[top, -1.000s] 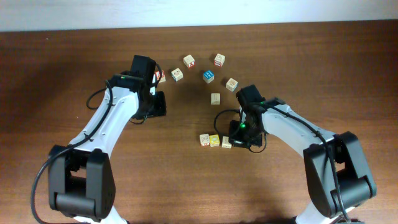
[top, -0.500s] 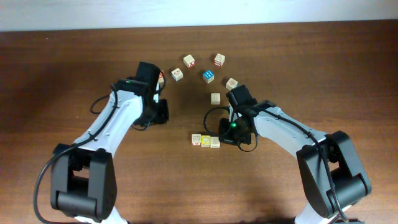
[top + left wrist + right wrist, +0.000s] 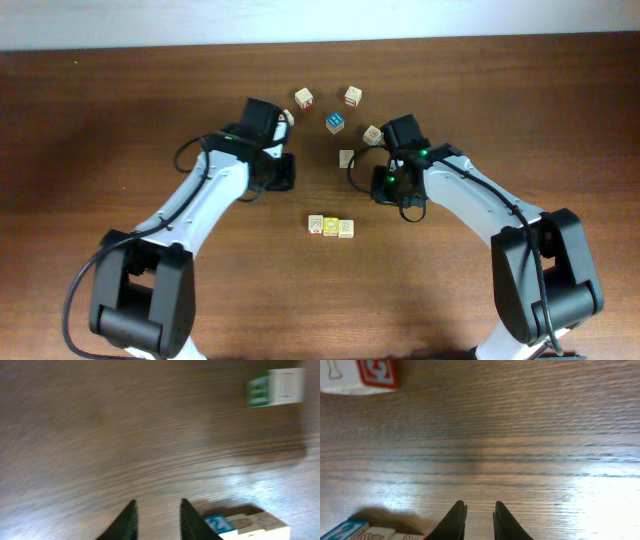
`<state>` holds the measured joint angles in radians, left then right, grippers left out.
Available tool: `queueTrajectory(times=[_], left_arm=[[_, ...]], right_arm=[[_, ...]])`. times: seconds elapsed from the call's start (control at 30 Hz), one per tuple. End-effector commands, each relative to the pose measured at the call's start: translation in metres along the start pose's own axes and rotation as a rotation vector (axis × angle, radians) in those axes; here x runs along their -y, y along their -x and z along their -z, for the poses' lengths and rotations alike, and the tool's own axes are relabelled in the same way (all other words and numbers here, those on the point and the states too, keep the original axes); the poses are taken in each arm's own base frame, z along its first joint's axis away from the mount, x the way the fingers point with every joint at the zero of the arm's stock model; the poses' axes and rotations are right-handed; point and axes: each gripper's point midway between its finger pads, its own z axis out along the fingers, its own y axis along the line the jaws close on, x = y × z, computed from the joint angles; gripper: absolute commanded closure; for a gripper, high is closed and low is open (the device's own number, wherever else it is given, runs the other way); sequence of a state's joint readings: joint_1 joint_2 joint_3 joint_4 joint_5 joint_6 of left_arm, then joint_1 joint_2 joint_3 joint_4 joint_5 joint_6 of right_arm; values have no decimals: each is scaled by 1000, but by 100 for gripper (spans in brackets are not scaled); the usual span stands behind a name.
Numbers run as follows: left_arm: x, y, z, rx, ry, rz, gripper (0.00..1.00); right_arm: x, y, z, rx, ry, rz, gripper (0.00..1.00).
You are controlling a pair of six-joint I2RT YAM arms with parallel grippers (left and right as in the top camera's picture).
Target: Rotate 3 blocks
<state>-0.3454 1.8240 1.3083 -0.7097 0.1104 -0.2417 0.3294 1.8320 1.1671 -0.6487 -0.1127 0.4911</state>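
Three small blocks lie side by side in a row near the table's middle: a red-faced one (image 3: 316,224), a yellow one (image 3: 331,226) and a pale one (image 3: 346,228). My left gripper (image 3: 283,172) hangs to their upper left. My right gripper (image 3: 388,186) is to their upper right. Neither touches the row. In the left wrist view the left gripper (image 3: 156,510) is open over bare wood, with a blue-sided block (image 3: 235,524) just right of its fingers. The right gripper (image 3: 479,510) shows a narrow empty gap.
Loose blocks sit behind the grippers: a blue-topped one (image 3: 335,122), a pale one (image 3: 346,158), others at the back (image 3: 304,97) (image 3: 352,96) and one by my right wrist (image 3: 372,134). The right wrist view shows a red-lettered block (image 3: 360,375).
The right gripper slid the row of three leftward, then drew back away from it with its jaws parting slightly. The left arm swung right toward the middle and its jaws narrowed.
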Motion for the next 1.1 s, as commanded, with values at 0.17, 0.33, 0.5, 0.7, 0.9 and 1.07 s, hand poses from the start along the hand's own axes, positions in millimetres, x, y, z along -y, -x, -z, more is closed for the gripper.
queueTrajectory(times=[0.17, 0.33, 0.5, 0.7, 0.9, 1.07], left_arm=[[42, -26, -34, -86, -44, -128, 81], [46, -36, -40, -108, -40, -144, 85], [53, -51, -41, -150, -37, -172, 84], [53, -57, -41, -172, -42, -169, 92], [54, -62, -40, -192, -52, -166, 93], [59, -70, -45, -199, -55, -186, 93]], right_arm=[[2, 5, 0, 25, -37, 20, 70], [4, 6, 0, 30, -52, 19, 70], [5, 6, 0, 32, -55, 19, 70], [5, 6, 0, 33, -57, 19, 70], [5, 6, 0, 33, -58, 19, 69], [5, 6, 0, 33, -58, 19, 69]])
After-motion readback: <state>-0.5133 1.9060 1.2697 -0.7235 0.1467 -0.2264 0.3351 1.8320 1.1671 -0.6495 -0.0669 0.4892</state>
